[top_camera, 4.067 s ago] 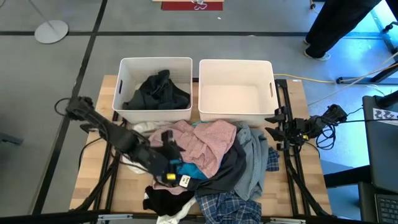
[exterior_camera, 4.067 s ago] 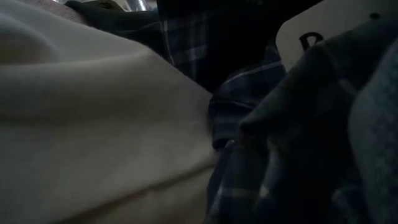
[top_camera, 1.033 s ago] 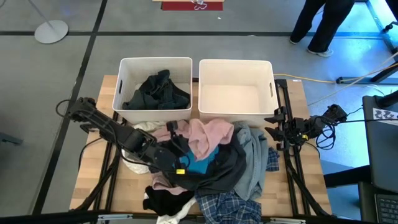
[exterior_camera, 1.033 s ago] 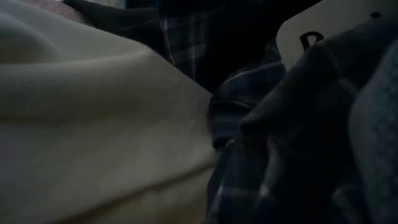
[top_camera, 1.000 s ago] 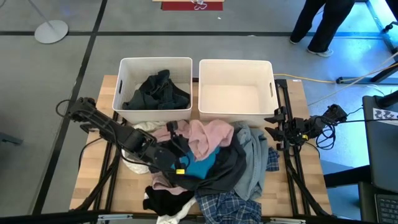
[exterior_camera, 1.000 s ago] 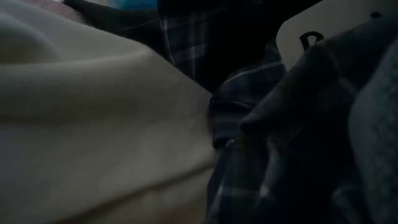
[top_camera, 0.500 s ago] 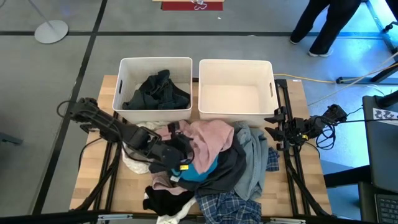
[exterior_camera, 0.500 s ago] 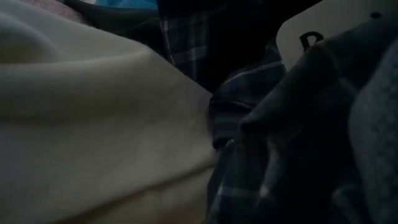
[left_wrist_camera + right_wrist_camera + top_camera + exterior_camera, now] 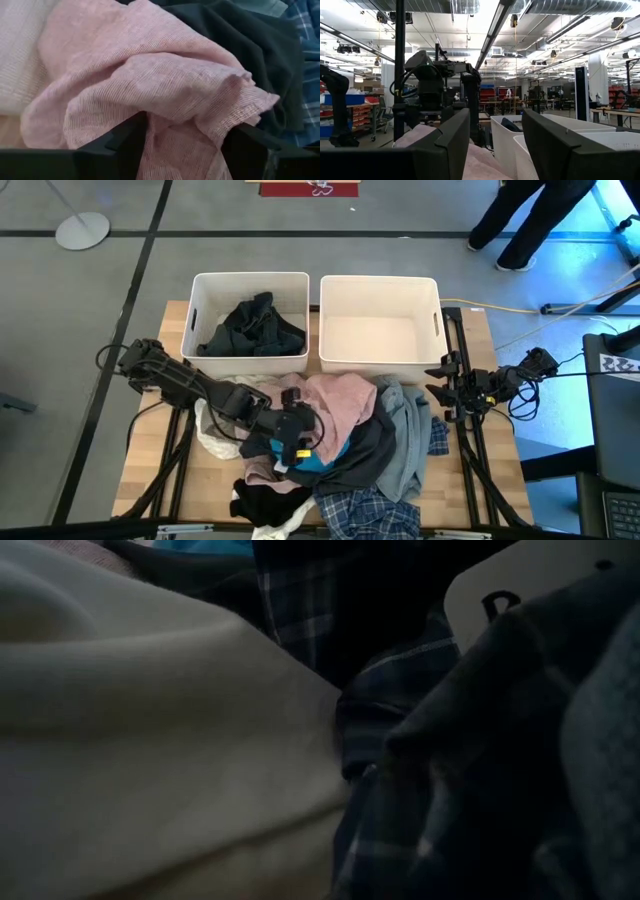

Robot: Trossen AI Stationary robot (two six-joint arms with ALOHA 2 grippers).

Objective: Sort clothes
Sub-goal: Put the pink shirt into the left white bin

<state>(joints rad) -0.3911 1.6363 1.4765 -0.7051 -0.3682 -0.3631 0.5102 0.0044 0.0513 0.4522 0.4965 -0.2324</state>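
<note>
The left gripper (image 9: 296,430) sits spread wide on the clothes pile, pink garment (image 9: 165,85) between its fingers. The right gripper (image 9: 440,393), parted and empty, waits at the counter's right edge. The left bin (image 9: 200,290) holds dark clothes (image 9: 252,328).

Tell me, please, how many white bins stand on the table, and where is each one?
2. The left bin stands at the table's far edge and holds dark clothes. The right bin stands close beside it; no clothes show in it. The garment pile seems too low to hide another.
</note>
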